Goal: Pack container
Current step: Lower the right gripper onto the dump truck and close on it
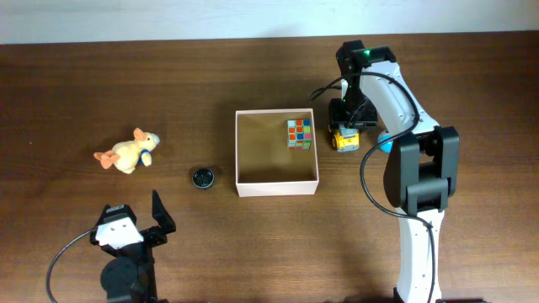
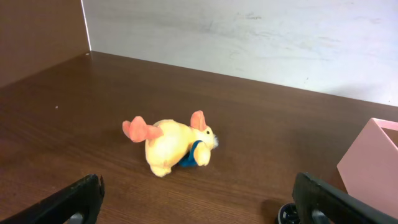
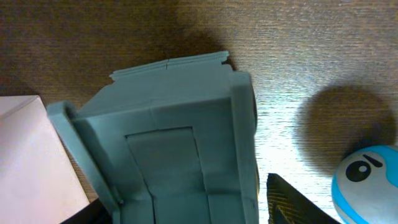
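Observation:
The container (image 1: 278, 186) is a square white box with a tan inside, at the table's middle. It also shows in the left wrist view (image 2: 373, 165) and the right wrist view (image 3: 31, 162). A colourful puzzle cube (image 1: 300, 133) lies in its far right corner. A yellow toy truck (image 1: 344, 139) with a grey-green dump bed (image 3: 180, 149) stands just outside the box's right wall. My right gripper (image 1: 347, 118) is open and straddles the truck (image 3: 180, 211), with a gap at the right finger. My left gripper (image 1: 133, 215) is open and empty near the front left (image 2: 199, 199).
A yellow plush animal (image 1: 129, 152) lies at the left (image 2: 171, 144). A small black round object (image 1: 202, 178) sits left of the box (image 2: 288, 213). A blue round toy (image 1: 385, 140) sits right of the truck (image 3: 367, 177).

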Robot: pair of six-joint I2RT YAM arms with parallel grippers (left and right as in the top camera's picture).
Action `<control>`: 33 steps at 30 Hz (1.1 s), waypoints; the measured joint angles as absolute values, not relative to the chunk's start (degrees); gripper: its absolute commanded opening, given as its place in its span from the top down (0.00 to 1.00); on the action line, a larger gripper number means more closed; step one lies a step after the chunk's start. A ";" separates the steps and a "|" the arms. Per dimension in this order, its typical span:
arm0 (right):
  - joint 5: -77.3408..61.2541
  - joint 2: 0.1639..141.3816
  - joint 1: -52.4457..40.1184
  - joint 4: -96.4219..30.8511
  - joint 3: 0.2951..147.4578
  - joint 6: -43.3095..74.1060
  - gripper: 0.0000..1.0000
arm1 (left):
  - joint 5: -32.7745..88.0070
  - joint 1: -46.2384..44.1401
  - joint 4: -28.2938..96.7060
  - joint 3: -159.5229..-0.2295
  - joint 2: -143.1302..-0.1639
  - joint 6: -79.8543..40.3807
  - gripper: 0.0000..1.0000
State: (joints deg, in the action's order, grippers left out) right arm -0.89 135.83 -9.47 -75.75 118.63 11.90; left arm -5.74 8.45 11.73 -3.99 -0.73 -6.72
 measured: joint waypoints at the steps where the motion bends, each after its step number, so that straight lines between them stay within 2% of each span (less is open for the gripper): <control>1: -0.91 135.83 -9.47 -75.75 118.63 11.86 0.41 | -5.74 8.45 11.73 -3.99 -0.73 -6.72 0.01; 5: -0.91 135.83 -9.47 -75.75 118.63 11.55 0.44 | -5.74 8.45 11.75 -3.99 -0.73 -6.72 0.01; 33: -0.93 135.83 -9.47 -77.56 122.72 9.67 0.47 | -5.74 8.45 11.73 -3.99 -0.73 -6.72 0.01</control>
State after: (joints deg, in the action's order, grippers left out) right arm -0.93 135.83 -9.47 -77.56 122.72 9.67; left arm -5.74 8.45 11.73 -3.99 -0.73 -6.72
